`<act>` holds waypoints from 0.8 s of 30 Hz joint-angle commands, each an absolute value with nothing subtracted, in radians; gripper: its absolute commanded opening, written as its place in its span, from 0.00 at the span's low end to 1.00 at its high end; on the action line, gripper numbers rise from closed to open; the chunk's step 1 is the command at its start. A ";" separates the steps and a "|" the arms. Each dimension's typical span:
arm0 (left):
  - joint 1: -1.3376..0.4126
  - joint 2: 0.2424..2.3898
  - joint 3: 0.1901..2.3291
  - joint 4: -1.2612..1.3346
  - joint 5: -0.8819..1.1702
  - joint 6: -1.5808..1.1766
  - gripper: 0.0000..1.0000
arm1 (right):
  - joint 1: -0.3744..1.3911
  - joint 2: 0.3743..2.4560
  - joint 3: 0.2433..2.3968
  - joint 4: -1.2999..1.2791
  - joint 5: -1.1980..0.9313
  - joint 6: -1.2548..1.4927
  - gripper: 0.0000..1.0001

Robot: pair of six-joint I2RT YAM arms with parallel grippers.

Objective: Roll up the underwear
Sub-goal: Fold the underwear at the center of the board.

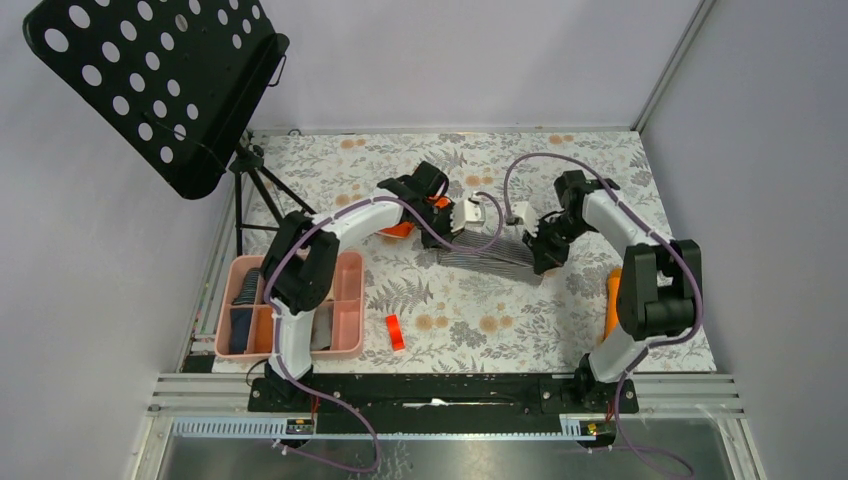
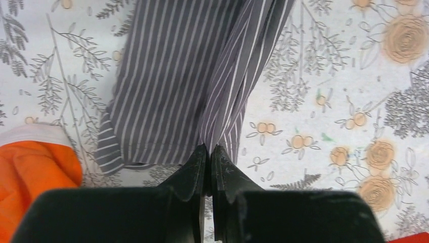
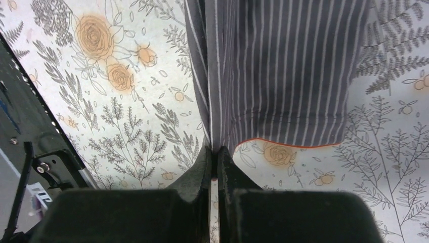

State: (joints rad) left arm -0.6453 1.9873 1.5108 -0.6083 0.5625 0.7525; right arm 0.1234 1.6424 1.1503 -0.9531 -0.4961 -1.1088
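Left wrist view shows my left claw (image 2: pixel 209 152) narrow, its two dark fingers pressed together on a raised fold of the grey striped underwear (image 2: pixel 162 76). The fold runs straight into my fingertips at the hem. From there the cloth spreads toward the top of the frame, flat on its left part and bunched into a ridge at the centre. The orange underwear (image 2: pixel 35 172), with a pale band along its upper edge, lies at the lower left. It is near the striped cloth, with a strip of counter (image 2: pixel 324 101) between them.

Right wrist view has my right claw (image 3: pixel 213 154) closed the same way, pinching a second fold of the grey striped underwear at a hem edged with a thin orange line. The cloth fans out toward the upper right of that frame and lies on the flowered counter.

From the top external view, the striped garment sits at the middle of the counter as a short band running from upper left to lower right. My left claw is at its upper left end and my right claw at its lower right end. The orange underwear lies just left of my left claw, partly under the arm. A pink tray (image 1: pixel 348 300) stands at the lower left, with a small red block (image 1: pixel 395 332) just to its right. An orange cylinder (image 1: pixel 612 298) shows behind my right arm at the right edge, and a black perforated stand (image 1: pixel 150 80) fills the upper left corner.
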 commanded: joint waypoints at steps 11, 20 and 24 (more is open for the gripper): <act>-0.592 2.170 1.780 -0.653 0.519 0.761 0.00 | 0.030 1.966 1.514 -1.186 -0.568 -1.068 0.00; -0.576 2.244 1.864 -0.649 0.487 0.749 0.00 | 0.018 2.102 1.630 -1.214 -0.567 -1.045 0.01; -0.569 2.267 1.890 -0.649 0.476 0.732 0.00 | 0.017 2.158 1.677 -1.222 -0.566 -1.036 0.02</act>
